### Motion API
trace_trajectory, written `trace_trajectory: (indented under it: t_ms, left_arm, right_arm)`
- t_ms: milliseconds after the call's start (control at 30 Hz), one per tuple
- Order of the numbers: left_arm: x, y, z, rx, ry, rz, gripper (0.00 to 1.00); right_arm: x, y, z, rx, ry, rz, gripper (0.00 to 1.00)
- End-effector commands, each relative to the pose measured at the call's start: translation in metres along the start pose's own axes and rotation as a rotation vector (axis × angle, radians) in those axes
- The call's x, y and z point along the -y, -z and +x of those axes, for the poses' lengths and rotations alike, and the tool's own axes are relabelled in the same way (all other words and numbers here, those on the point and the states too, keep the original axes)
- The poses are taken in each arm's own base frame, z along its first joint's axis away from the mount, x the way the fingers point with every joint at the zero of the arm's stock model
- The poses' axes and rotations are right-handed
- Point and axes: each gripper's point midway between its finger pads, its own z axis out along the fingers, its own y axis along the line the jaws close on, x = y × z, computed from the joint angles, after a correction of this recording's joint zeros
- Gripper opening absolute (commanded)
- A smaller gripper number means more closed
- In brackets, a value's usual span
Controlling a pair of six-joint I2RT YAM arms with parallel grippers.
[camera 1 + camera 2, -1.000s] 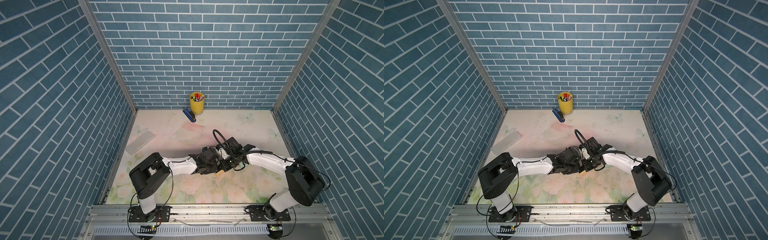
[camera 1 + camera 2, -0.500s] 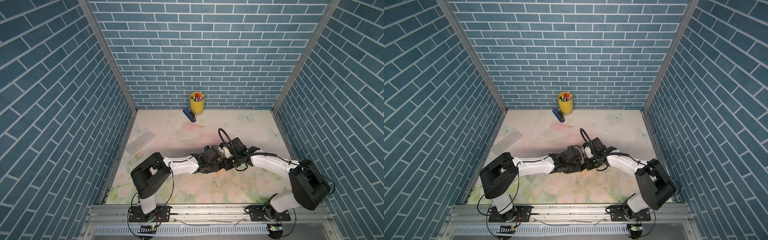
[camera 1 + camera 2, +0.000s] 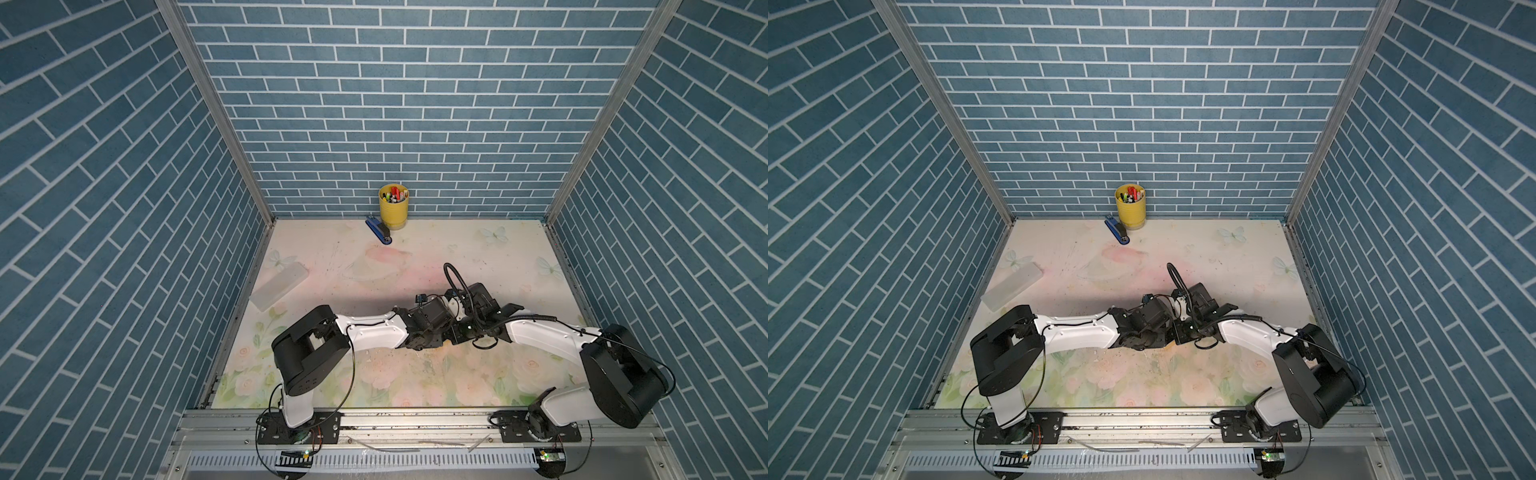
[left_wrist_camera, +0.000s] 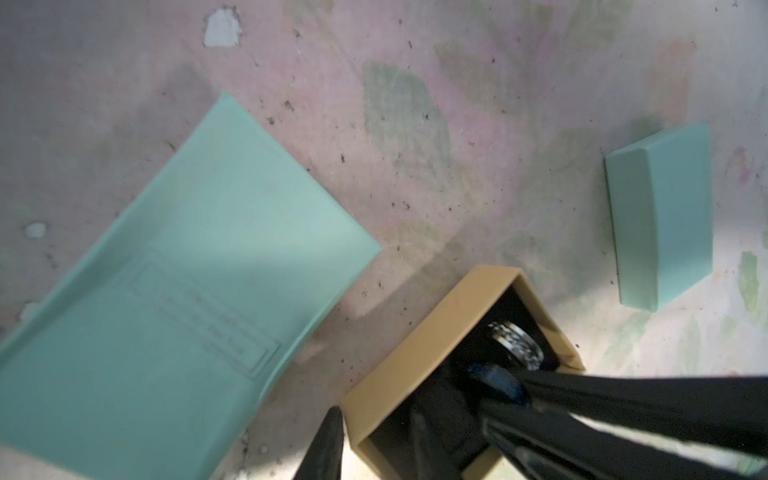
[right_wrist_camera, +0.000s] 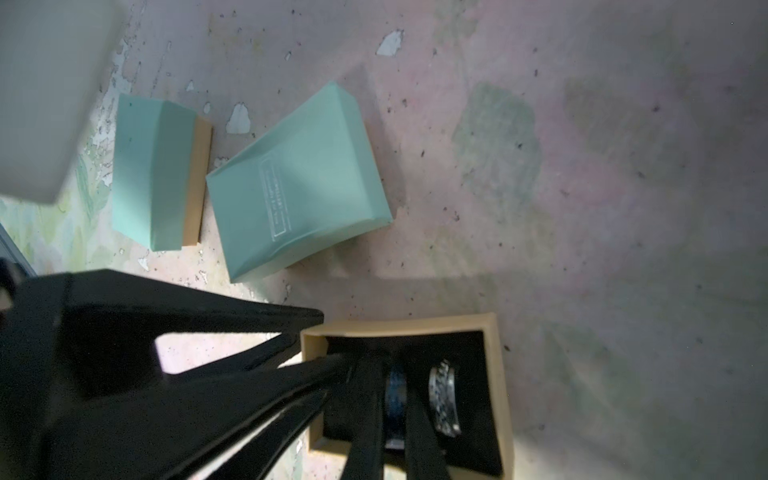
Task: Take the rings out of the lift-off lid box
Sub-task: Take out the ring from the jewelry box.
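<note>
Both arms (image 3: 440, 320) (image 3: 1154, 320) have shifted slightly rightward. In both top views, they are meeting mid-table. Left wrist: left gripper (image 4: 374, 415) is clamping the box (image 4: 436, 328) wall. Right wrist: right gripper (image 5: 392, 374) is pinching the blue ring (image 5: 395, 395) inside; speckled ring (image 5: 444, 399) is lying beside.

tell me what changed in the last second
The left arm and right arm slid a little toward the robot's right. The left hand stays clamped on the tan open box's wall; the right hand stays pinched on a dark blue ring inside. Yellow pen cup, blue stapler, frosted plastic box unmoved.
</note>
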Motion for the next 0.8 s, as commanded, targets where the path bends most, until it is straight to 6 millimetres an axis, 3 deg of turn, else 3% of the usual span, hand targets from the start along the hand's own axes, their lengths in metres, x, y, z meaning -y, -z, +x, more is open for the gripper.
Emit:
trace_trajectory:
  t_ms: [0,500,767]
  left_arm:
    - [-0.006,-0.005,0.003,-0.004,-0.024,-0.042,0.29]
    - [-0.005,-0.005,0.004,0.0,-0.041,-0.051,0.29]
    - [0.0,0.0,0.002,0.005,-0.049,-0.034,0.3]
  right_arm:
    - [-0.002,0.009,-0.012,0.077,-0.02,0.0,0.01]
    - [-0.005,0.017,-0.024,0.116,-0.107,-0.093,0.0]
    - [0.002,0.039,-0.064,0.178,-0.167,-0.164,0.0]
